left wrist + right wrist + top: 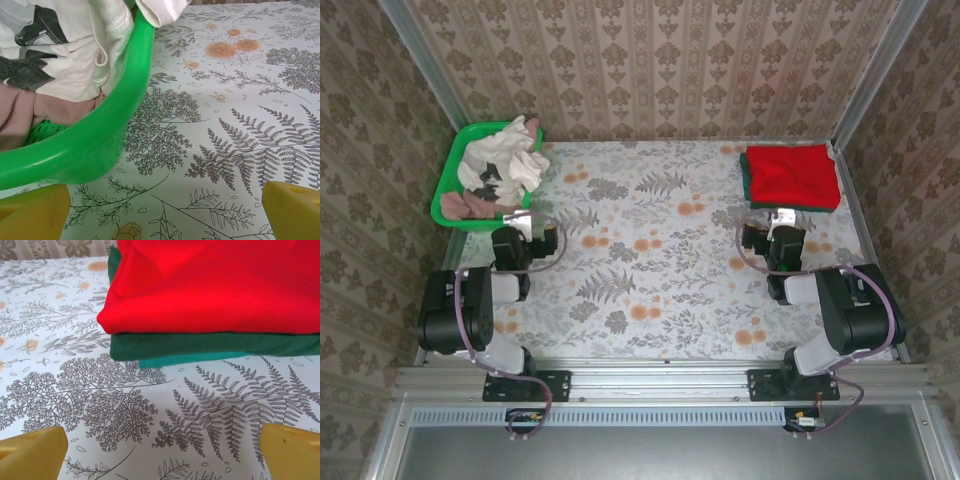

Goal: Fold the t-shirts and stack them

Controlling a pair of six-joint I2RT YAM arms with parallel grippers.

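Observation:
A folded red t-shirt (pixel 792 175) lies on top of a folded dark green t-shirt (pixel 747 180) at the far right of the table; close up, the red one (pixel 220 285) rests squarely over the green one (pixel 210 344). My right gripper (pixel 782 218) sits just in front of that stack, open, with bare tablecloth between its yellow fingertips (pixel 32 452). My left gripper (pixel 520 222) is open too, beside the green basket (pixel 450 190), yellow fingertips (pixel 30 212) wide apart and nothing between them.
The green basket (pixel 120 125) at the far left holds white, printed and pinkish cloth (pixel 55 55), some draped over its rim. A flowered tablecloth (pixel 650 260) covers the table. Patterned walls close in the back and both sides.

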